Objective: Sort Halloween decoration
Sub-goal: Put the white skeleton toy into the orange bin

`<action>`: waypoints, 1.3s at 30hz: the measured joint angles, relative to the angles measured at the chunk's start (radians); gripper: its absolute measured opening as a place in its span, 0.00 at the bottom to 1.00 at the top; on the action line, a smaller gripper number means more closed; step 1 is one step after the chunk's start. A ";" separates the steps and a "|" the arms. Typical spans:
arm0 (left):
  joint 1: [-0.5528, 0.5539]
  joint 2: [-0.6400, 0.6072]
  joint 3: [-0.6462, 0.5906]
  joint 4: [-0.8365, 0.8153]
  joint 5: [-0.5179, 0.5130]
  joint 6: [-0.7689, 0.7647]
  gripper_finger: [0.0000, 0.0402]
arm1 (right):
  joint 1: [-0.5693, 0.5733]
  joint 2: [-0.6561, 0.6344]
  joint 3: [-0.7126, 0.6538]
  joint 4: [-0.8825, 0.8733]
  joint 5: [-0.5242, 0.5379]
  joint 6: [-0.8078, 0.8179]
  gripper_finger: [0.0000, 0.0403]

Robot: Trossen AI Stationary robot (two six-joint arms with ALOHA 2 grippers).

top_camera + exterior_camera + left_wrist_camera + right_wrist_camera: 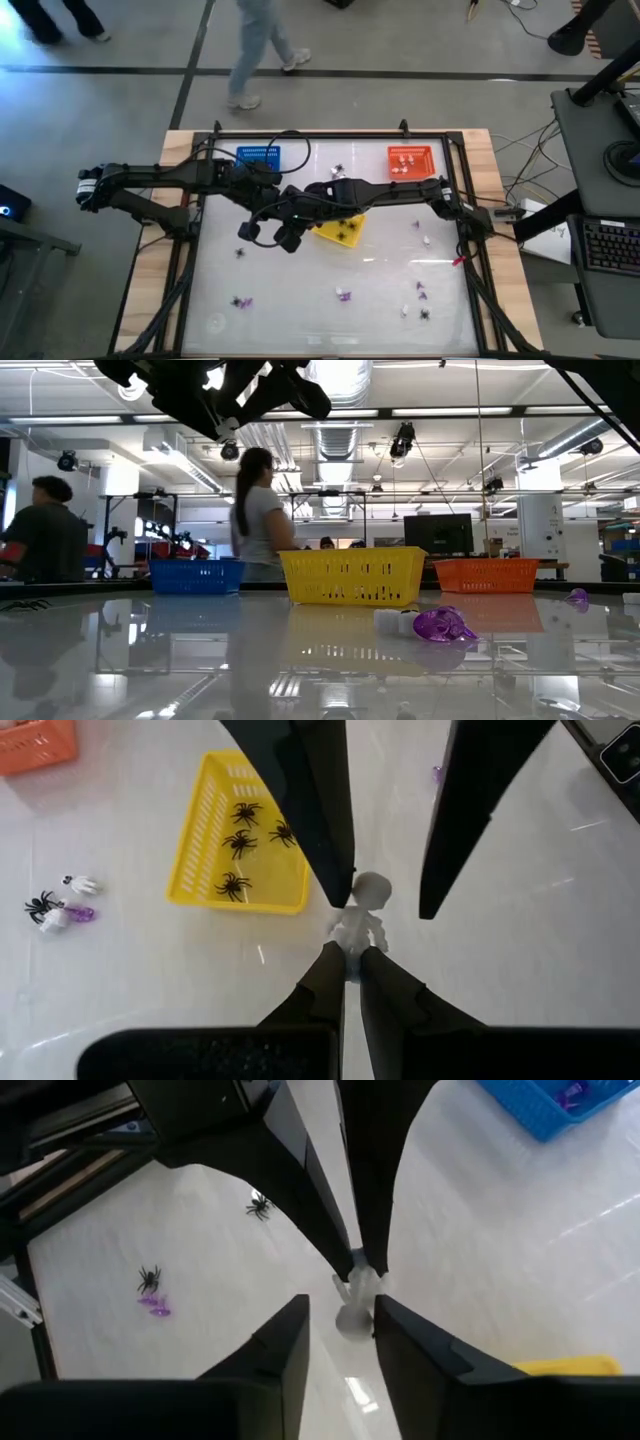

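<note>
A small white skeleton-like figure (pixel 362 915) of the Halloween decoration hangs in the air above the table, just left of the yellow basket (pixel 340 231). My left gripper (pixel 345 962) is shut on it. My right gripper (pixel 340 1325) faces it from the other side and is open, one finger on each side of the figure (pixel 355 1295). The yellow basket (pixel 240 835) holds several black spiders. Other black, purple and white pieces lie loose on the table (pixel 343 295). My left gripper pinches the white figure's lower end (pixel 352 945) between its two fingertips. The figure sticks out beyond the tips, its round head (pixel 372 888) away from them, lifted clear of the table. My right gripper: one finger (pixel 338 885) stands close beside the head; I cannot tell whether it touches.
A blue basket (pixel 258 156) stands at the far left and an orange basket (pixel 411 161) at the far right. A purple piece (pixel 443 625) and a white piece (pixel 395 622) lie near the yellow basket (pixel 352 577). People stand beyond the far edge.
</note>
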 joint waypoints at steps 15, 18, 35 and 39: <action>0.000 -0.005 0.038 -0.016 0.023 -0.004 0.00 | 0.001 -0.003 -0.011 0.000 0.026 -0.018 0.27; 0.001 -0.004 0.038 -0.034 0.024 -0.003 0.00 | 0.001 -0.002 -0.003 -0.006 0.050 -0.029 0.24; 0.001 0.029 0.030 -0.031 0.028 0.002 0.00 | -0.001 -0.001 -0.003 -0.005 0.051 -0.030 0.04; 0.001 0.031 0.035 -0.033 0.020 0.002 0.00 | -0.001 -0.002 -0.003 -0.009 0.047 -0.029 0.03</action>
